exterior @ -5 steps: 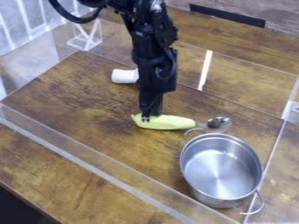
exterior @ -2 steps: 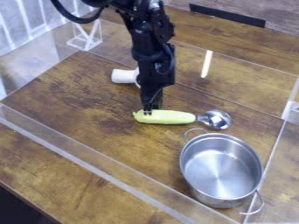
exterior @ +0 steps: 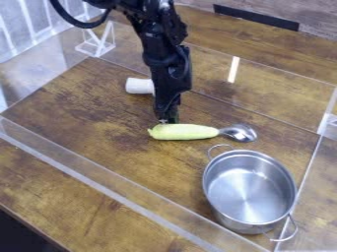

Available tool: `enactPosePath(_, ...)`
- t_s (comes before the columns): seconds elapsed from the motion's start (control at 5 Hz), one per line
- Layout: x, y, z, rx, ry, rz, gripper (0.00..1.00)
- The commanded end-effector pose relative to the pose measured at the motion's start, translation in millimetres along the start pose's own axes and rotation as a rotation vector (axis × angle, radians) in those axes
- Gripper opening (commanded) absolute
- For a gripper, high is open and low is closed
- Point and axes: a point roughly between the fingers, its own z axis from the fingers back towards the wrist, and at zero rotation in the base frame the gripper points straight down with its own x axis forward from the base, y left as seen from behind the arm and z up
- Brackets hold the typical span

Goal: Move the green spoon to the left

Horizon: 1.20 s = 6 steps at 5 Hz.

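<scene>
Camera view: arm reaching steeply down over the green spoon (exterior: 195, 132).
Gripper (exterior: 164, 118) at its handle's left end; whether the jaws stand apart, I cannot tell.

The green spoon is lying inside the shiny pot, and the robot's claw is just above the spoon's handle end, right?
Not quite. The green spoon is not inside the steel pot; it lies on the wooden table, just up and left of the pot's rim, as the camera view shows. The gripper is indeed just above the spoon's handle end.
</scene>
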Motion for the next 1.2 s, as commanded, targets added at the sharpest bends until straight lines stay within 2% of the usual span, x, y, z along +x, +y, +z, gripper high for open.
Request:
enactPosePath(0.0, -13.6, -9, -5.7, -0.06, 0.012, -0.05, 1.0)
enactPosePath(0.2, -9.9, -17, 0.2, -0.073, 0.005, -0.047, 1.0)
enactPosePath(0.4, -6.4, -23, 6.3, -0.08, -0.001, -0.042, 0.0)
enactPosePath(0.8, -22.4, -33, 33.2, -0.058, 0.02, -0.048, 0.0)
enactPosePath(1.0, -26.1, -25, 51.9, -0.042, 0.044, -0.046, 0.0)
